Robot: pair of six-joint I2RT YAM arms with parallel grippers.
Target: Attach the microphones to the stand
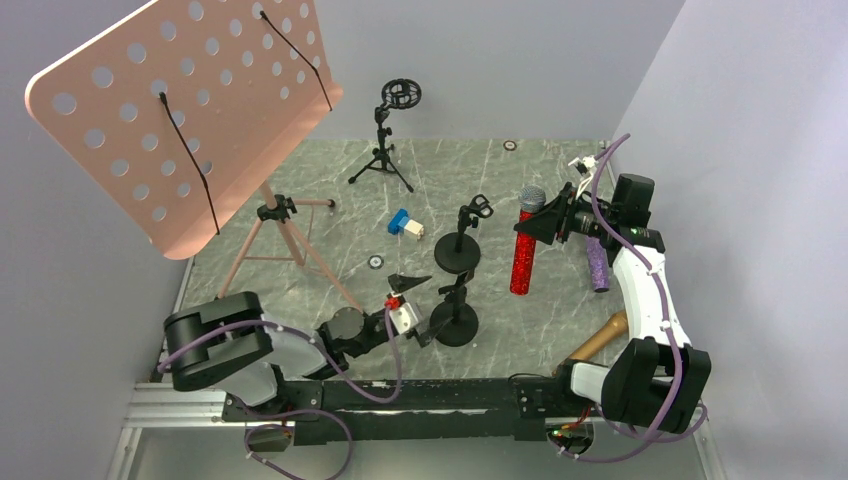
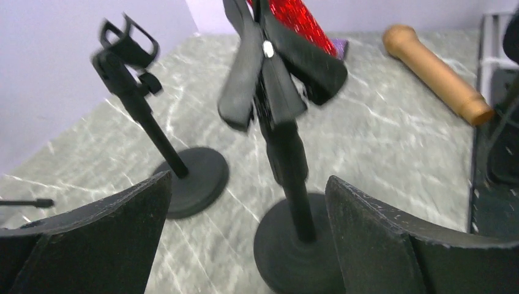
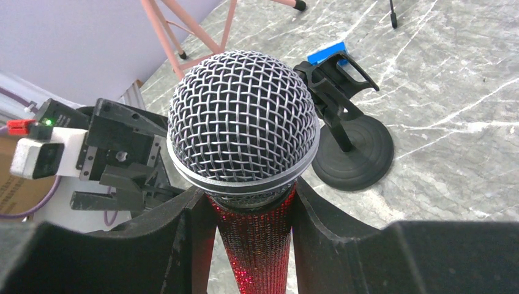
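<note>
My right gripper (image 1: pixel 547 222) is shut on the red glitter microphone (image 1: pixel 522 255) just below its silver grille (image 3: pixel 243 119) and holds it upright, its lower end well above the table. In the right wrist view the gripper (image 3: pixel 248 197) clamps the red body (image 3: pixel 260 245). The purple microphone (image 1: pixel 598 262) lies on the table by the right arm. The gold microphone (image 1: pixel 600 338) lies near the right base; it also shows in the left wrist view (image 2: pixel 437 70). My left gripper (image 1: pixel 432 300) is open just short of the post (image 2: pixel 294 184) of the near black stand (image 1: pixel 455 325), touching nothing.
A second round-base stand (image 1: pixel 457 255) with an empty clip (image 1: pixel 478 207) is just behind the near one. A tripod stand (image 1: pixel 383 150) is at the back. A pink music stand (image 1: pixel 190 110) fills the left. A blue-white block (image 1: pixel 405 225) lies mid-table.
</note>
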